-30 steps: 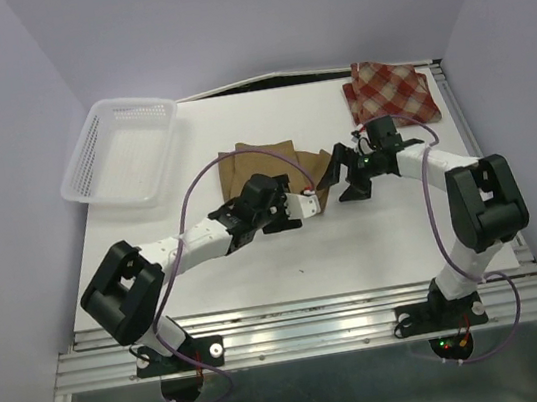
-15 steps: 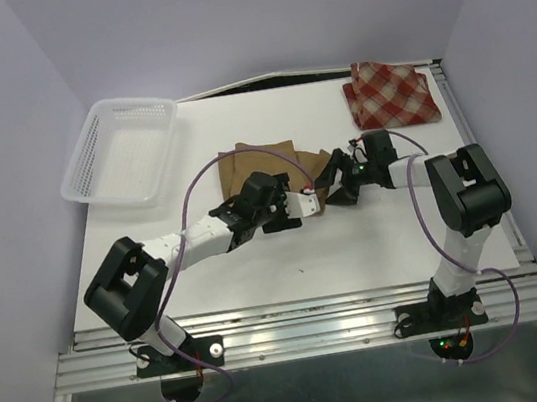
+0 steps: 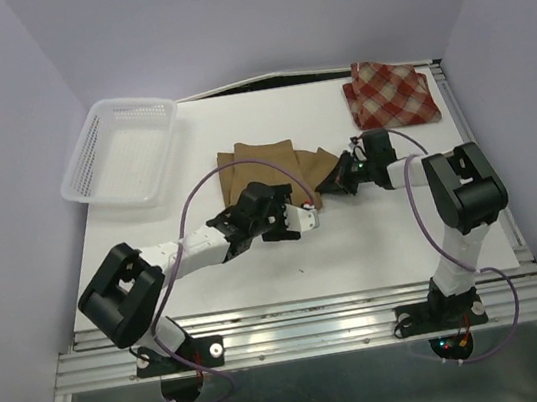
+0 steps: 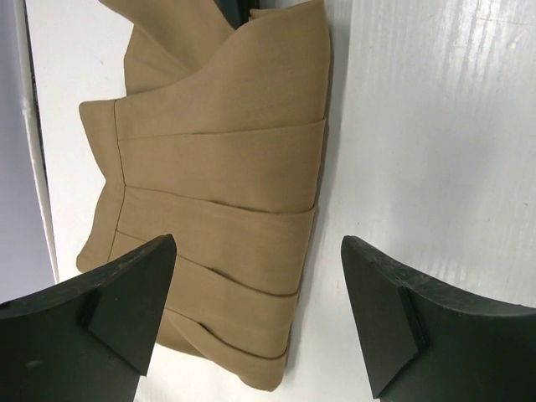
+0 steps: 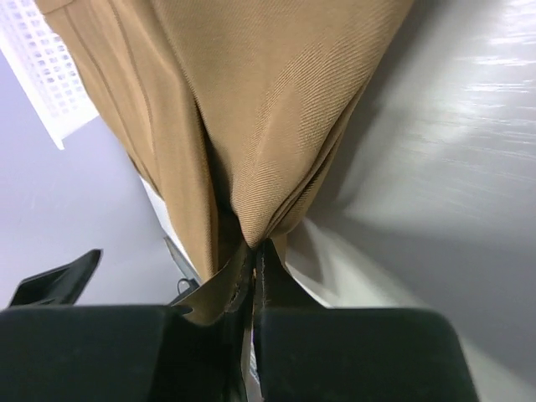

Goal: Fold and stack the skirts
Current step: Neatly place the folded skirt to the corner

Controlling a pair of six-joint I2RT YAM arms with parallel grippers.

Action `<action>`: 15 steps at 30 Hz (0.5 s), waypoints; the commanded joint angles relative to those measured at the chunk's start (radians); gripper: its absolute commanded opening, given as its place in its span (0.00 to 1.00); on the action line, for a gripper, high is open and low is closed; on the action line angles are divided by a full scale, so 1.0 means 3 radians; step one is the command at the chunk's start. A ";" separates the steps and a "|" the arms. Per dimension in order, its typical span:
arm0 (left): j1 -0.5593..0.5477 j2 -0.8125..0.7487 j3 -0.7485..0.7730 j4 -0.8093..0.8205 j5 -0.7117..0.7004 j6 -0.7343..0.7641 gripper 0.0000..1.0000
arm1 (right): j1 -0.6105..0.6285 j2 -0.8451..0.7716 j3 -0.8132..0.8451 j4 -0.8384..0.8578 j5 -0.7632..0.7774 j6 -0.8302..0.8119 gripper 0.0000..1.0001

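**Tan-brown skirt (image 3: 254, 155), a pleated cloth garment, clamped at its right end on the white table**

We saw the tan-brown skirt lying near the middle of the flat white table (image 3: 376, 245), a little toward the far side. In the left wrist view its pleats (image 4: 218, 167) ran in flat, even bands across the cloth. At its right end the fabric (image 5: 251, 100) was gathered into converging folds.

The right gripper (image 3: 336, 179) had its two black fingers pressed together (image 5: 254, 260), with a fold of that gathered end caught between them. The left gripper (image 3: 306, 218) sat just at the near side of the skirt. Its jaws were spread wide (image 4: 258, 243) and grasped nothing. We could not tell whether its fingertips touched the table.

The red-and-cream plaid skirt (image 3: 391, 92) lay folded into a rough square at the far right corner, well apart from the tan one. The white plastic mesh basket (image 3: 77, 174) sat at the far left corner, beside the left wall.

The tabletop looked glossy in both wrist views, with streaks of reflected light. Pale lilac walls (image 3: 250, 12) closed the space on three sides, and a thin dark gap ran along the table's far edge. Ribbed metal rails (image 3: 308, 331) crossed the near edge, where both arm bases were bolted. A purple cable (image 3: 188, 201) looped along the left arm.
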State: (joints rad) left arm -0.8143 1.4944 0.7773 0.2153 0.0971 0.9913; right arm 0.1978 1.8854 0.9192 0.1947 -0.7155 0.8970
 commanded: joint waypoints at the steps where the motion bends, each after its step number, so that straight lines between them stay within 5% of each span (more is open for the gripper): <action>1: -0.0021 0.0152 -0.0014 0.0411 -0.0011 0.0045 0.89 | 0.0021 -0.0261 0.0055 0.0358 -0.0115 0.0169 0.01; 15: -0.0078 0.0704 0.0329 0.0698 -0.0073 -0.0200 0.82 | 0.0021 -0.0425 -0.0068 0.0670 -0.0243 0.0645 0.01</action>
State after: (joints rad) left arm -0.8295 1.6955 0.8276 0.3428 0.0952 0.9810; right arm 0.1978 1.7992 0.9005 0.3202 -0.7624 1.0466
